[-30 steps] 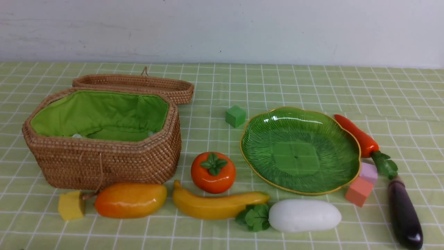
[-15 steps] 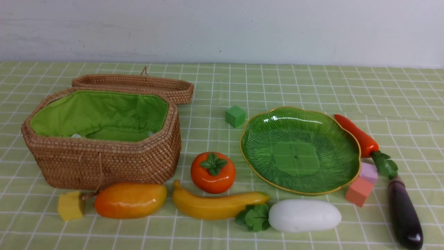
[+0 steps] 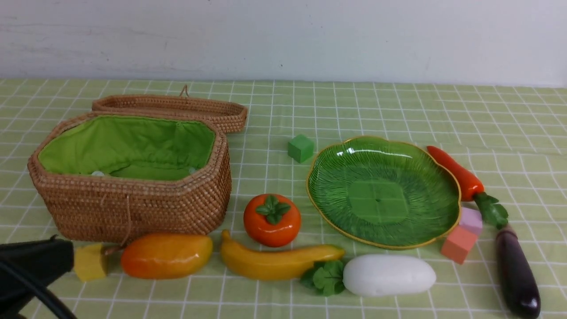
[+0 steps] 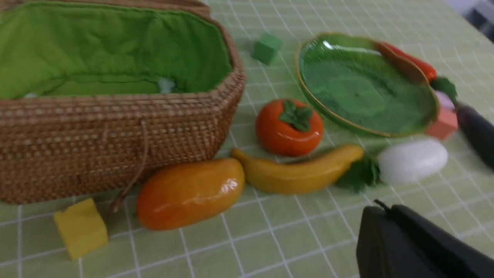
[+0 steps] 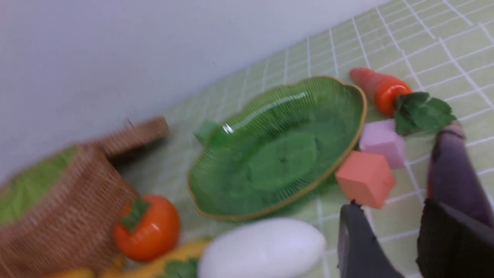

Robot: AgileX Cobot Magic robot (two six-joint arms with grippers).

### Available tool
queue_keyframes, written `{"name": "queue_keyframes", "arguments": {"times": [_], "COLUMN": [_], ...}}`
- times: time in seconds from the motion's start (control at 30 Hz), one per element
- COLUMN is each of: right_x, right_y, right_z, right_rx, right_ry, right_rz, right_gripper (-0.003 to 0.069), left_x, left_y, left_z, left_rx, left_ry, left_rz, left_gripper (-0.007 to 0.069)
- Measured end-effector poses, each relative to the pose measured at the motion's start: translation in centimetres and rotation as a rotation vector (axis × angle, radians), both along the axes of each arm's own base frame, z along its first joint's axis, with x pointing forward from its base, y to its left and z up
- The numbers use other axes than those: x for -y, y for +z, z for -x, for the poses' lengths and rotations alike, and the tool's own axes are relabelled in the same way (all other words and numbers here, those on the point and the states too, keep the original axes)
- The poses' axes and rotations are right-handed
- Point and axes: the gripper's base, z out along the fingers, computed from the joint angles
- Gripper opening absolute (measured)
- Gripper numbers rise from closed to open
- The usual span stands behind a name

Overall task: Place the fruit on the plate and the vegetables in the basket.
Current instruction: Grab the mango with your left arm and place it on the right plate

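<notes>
The mango [image 3: 166,255], banana [image 3: 279,261] and persimmon [image 3: 272,220] lie in front of the open, green-lined basket [image 3: 133,208]. To their right stands the bare green plate [image 3: 381,195]. The white radish [image 3: 389,274] rests below the plate, with the carrot [image 3: 456,173] and the eggplant [image 3: 516,277] at its right. My left gripper [image 3: 40,261] is low at the near left, beside the yellow cube; its jaws are shut on nothing [image 4: 382,210]. My right gripper [image 5: 393,210] is open, at the near right, by the eggplant [image 5: 451,173].
The basket's wicker lid [image 3: 172,108] lies back behind it. Foam cubes are scattered about: yellow [image 3: 91,262] left of the mango, green [image 3: 300,148] behind the plate, salmon [image 3: 458,243] and lilac [image 3: 470,220] by its right rim.
My left gripper has come into the front view at the lower left, next to the yellow cube. The fruit, the vegetables and the plate have not moved.
</notes>
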Motion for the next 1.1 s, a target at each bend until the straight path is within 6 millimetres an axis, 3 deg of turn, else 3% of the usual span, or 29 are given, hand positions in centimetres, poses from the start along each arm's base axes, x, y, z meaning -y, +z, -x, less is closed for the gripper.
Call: {"name": "queue_keyframes", "arguments": {"times": [0.17, 0.2, 0.33, 0.43, 0.53, 0.67, 0.73, 0.9, 1.1], "right_x": [-0.4, -1.1, -2.5, -3.4, -3.6, -3.7, -3.7, -3.8, -4.0], "right_y": [2.5, 5.3, 11.8, 15.8, 18.0, 19.3, 19.5, 19.5, 19.5], "right_z": [0.5, 1.1, 2.1, 2.5, 2.6, 2.4, 2.3, 2.4, 2.6], "right_rx": [0.038, 0.056, 0.042, -0.027, -0.085, -0.108, -0.099, -0.089, -0.047], "right_ry": [0.049, 0.131, 0.341, 0.513, 0.619, 0.677, 0.685, 0.707, 0.764], "right_rz": [-0.075, 0.006, 0.273, 0.488, 0.618, 0.721, 0.741, 0.745, 0.774], "right_gripper": [0.0213, 0.0170, 0.0079, 0.0023, 0.0006, 0.0004, 0.0004, 0.0009, 0.0014], "left_x": [1.2, 1.4, 1.8, 2.2, 2.7, 4.4, 5.4, 5.7, 6.4], "left_y": [0.0, -0.1, -0.5, -1.5, -2.8, -4.3, -5.6, -7.9, -10.8], "left_z": [-0.4, -0.8, -2.6, -4.7, -6.2, -7.5, -8.8, -12.0, -14.8], "left_rx": [-0.051, -0.084, -0.159, -0.199, -0.228, -0.231, -0.181, -0.138, -0.135], "left_ry": [-0.150, -0.186, -0.223, -0.261, -0.334, -0.452, -0.513, -0.477, -0.467], "left_rz": [-0.089, -0.146, -0.248, -0.353, -0.442, -0.526, -0.656, -0.827, -0.934], "left_gripper": [-0.0013, -0.0013, -0.0013, -0.0013, 0.0011, 0.0108, 0.0226, 0.0465, 0.0571]}}
